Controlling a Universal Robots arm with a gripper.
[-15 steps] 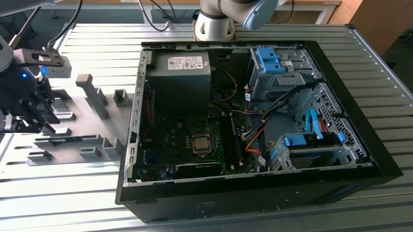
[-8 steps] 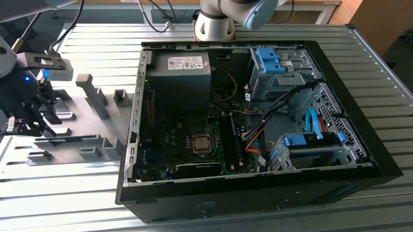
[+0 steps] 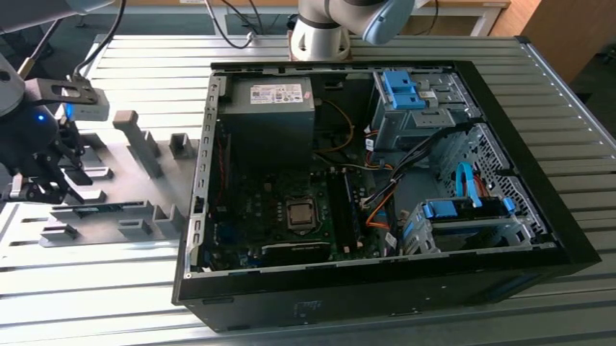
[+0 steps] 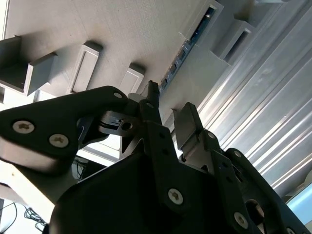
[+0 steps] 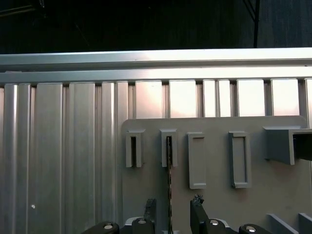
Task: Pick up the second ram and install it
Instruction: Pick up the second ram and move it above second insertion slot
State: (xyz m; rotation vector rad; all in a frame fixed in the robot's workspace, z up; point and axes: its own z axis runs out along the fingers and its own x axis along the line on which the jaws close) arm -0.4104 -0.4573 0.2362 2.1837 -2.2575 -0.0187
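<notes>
A slatted table (image 3: 97, 288) holds an open PC case (image 3: 385, 166) and, beside it, a grey fixture plate (image 5: 273, 190). The gripper (image 5: 173, 204) hangs over the plate, its fingers (image 5: 197, 207) apart, straddling the ram (image 5: 169, 180), which stands on edge in a slot and seems untouched. The ram is light, stiff and probably fragile, and best held by its flat faces, mid-length.

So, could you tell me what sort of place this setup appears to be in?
Probably a robotics lab bench for computer assembly: an open computer case on a ribbed aluminium table, a grey fixture board beside it, and a robot arm standing beyond the case.
</notes>
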